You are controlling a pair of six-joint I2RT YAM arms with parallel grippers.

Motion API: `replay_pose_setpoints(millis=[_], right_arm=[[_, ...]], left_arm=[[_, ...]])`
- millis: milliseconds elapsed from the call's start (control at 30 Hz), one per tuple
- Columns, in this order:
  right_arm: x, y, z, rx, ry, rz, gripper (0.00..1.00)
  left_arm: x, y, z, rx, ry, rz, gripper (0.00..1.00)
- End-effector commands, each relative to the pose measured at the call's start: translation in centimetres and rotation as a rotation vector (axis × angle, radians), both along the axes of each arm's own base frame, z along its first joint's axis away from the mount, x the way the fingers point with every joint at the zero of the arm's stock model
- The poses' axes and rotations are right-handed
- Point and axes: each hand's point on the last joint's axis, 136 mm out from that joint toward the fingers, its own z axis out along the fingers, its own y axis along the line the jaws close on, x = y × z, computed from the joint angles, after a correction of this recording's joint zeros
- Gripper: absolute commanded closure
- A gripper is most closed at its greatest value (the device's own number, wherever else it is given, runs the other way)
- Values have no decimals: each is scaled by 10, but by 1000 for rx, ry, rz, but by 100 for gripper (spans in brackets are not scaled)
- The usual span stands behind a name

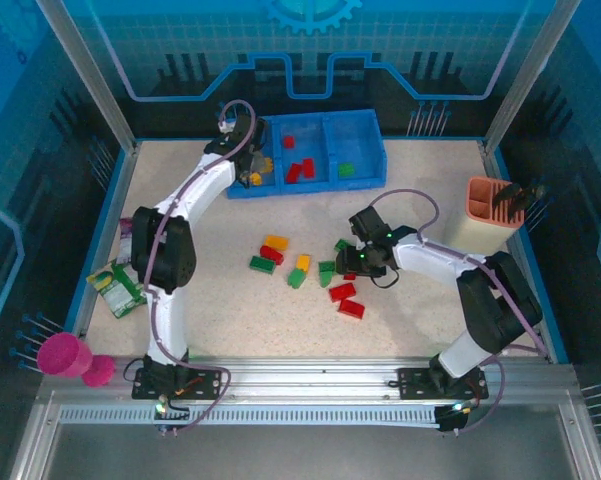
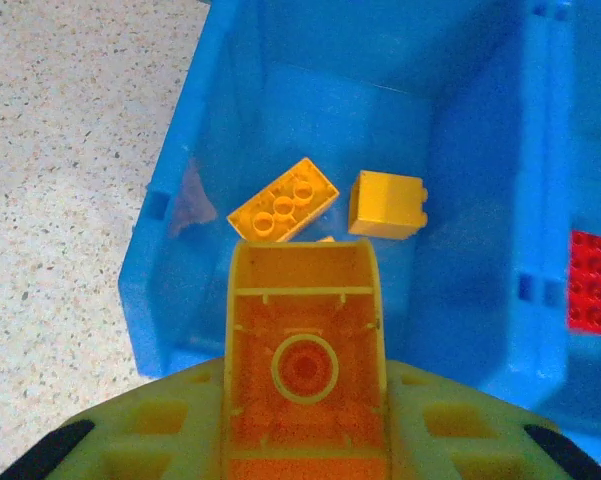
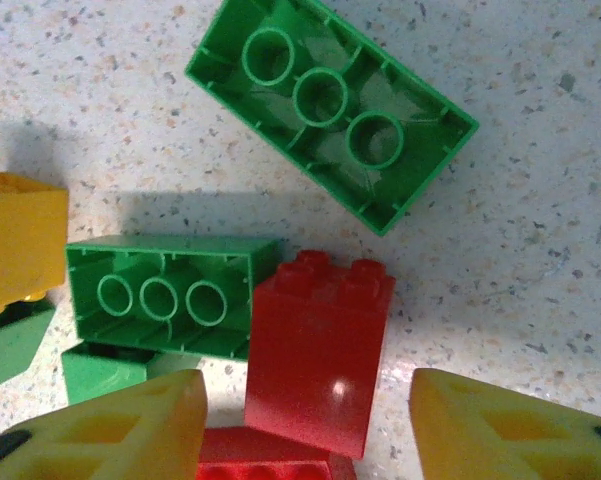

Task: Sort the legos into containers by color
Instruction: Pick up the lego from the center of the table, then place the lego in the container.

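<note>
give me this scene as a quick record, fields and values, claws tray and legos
left claw: shut on held lego, orange-yellow, over tray left compartment
left compartment: at least three orange-yellow legos
middle compartment: red legos
right compartment: one green lego
right claw: open, astride loose red lego on table, loose green legos beside it

I've got a salmon-pink slotted plastic holder [image 1: 493, 203] standing at the right edge of the speckled white bench [image 1: 230, 310], with something dark poking out of it. On the left edge a green-and-white crinkled packet [image 1: 117, 288] lies flat, a purple packet [image 1: 126, 228] just behind it, partly hidden. Two magenta plastic cups [image 1: 64, 354] sit together at the near-left corner.
</note>
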Motion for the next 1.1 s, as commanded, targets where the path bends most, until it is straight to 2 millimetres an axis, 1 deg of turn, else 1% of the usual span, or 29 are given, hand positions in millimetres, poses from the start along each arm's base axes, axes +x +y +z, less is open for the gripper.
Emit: replay_pose_setpoints(millis=[0,100,200,300,400,467,500,600,667,700,800,867,933,1000,1067], right_arm=[[4,0,-4,-43,0,-4,48],[5,-2,-9,-64,4,-2,55],[6,-5,-14,-87,7,0,60],[8,-6,-19,-108,8,9,60],[11,-6,-23,-122,10,22,57],[13,-6,-26,-129,15,32,58],[13,-5,-26,-133,16,36,60],[14,-5,-26,-135,17,45,68],[12,-5,-22,-132,14,51,73],[11,-6,-19,-132,11,55,74],[6,-7,-2,-130,2,79,77],[1,-7,18,-122,-22,110,78],[0,-5,41,-115,-60,144,79],[3,-2,68,-108,-110,172,79],[12,2,94,-104,-172,203,79]], left_arm=[[19,6,7,8,-32,-6,72],[27,6,3,11,-32,-10,72],[33,6,2,16,-33,-14,71],[36,6,0,24,-32,-17,71],[40,7,-8,35,-14,-18,69],[42,10,-14,43,-1,-14,67],[43,10,-17,45,5,-13,66],[46,13,-27,42,21,-7,63],[48,13,-32,43,30,-8,61],[49,14,-34,43,34,-10,60],[51,12,-36,39,37,-14,54],[53,11,-34,34,31,-18,48],[54,10,-29,33,21,-21,43],[54,9,-16,21,1,-27,40],[52,5,6,-2,-38,-41,38]])
